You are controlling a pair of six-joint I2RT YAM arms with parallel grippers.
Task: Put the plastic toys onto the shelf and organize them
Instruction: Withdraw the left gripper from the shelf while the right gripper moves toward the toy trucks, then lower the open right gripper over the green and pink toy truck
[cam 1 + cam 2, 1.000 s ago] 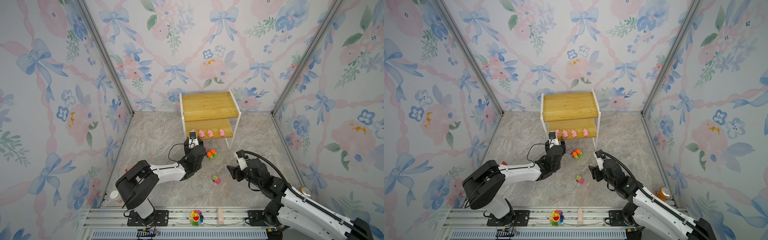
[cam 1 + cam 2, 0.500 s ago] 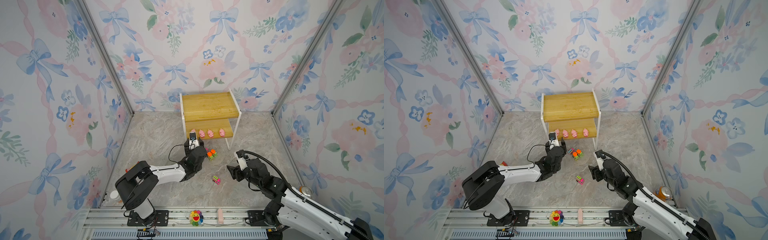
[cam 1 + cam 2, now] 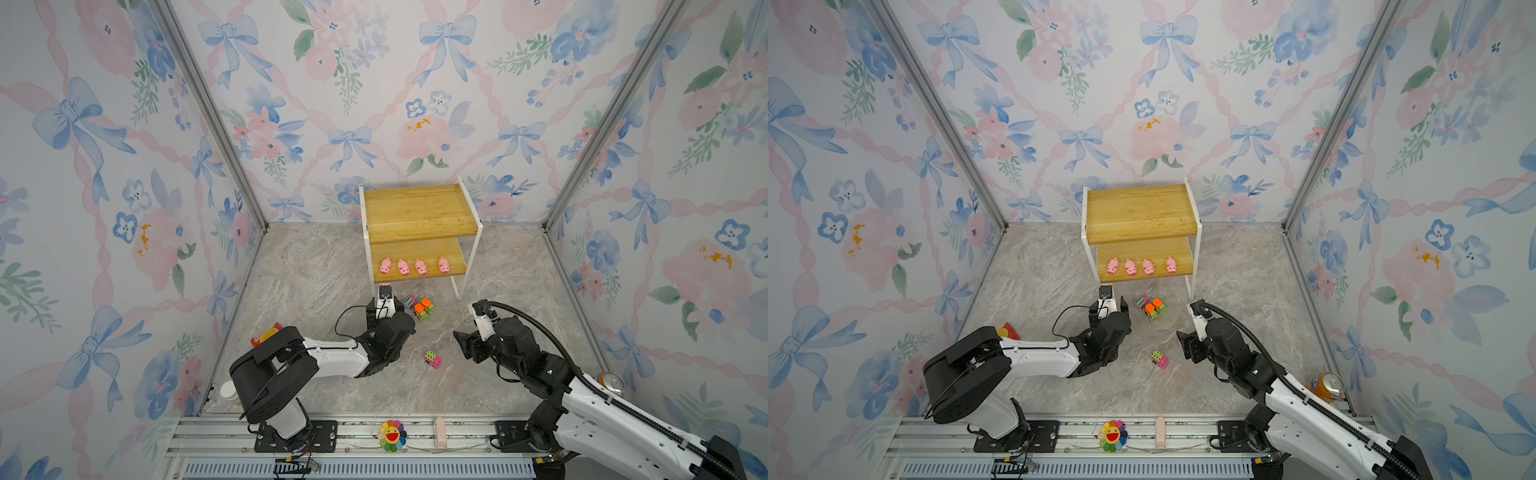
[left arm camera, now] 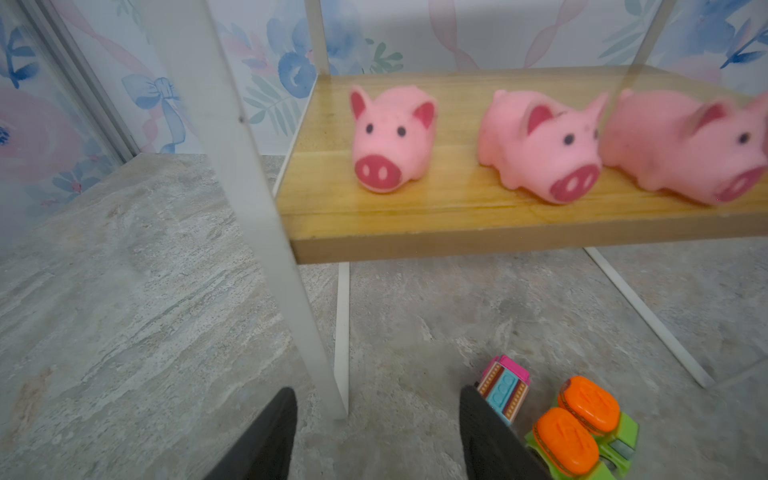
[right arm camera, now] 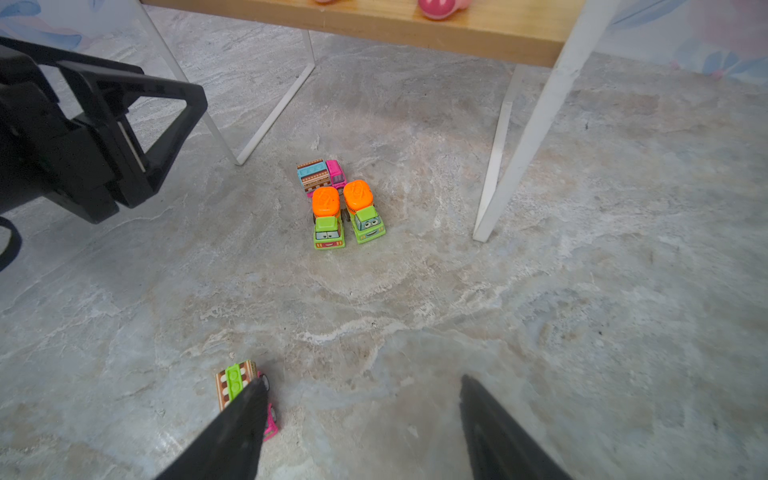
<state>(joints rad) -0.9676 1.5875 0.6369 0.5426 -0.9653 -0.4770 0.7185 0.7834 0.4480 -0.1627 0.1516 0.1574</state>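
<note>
On the shelf (image 3: 419, 216), four pigs (image 3: 403, 267), trucks (image 3: 424, 309) on floor (image 3: 324, 270)

No legible text, numbers or brand marks in any view. The orange can (image 3: 1327, 386) by the right wall and the red packet (image 3: 264, 336) behind the left arm show only colour patches, too small and blurred to read. The orange tops of the green trucks (image 5: 328, 220) have a raised emblem in the right wrist view, but only the shape shows, no readable characters
</note>
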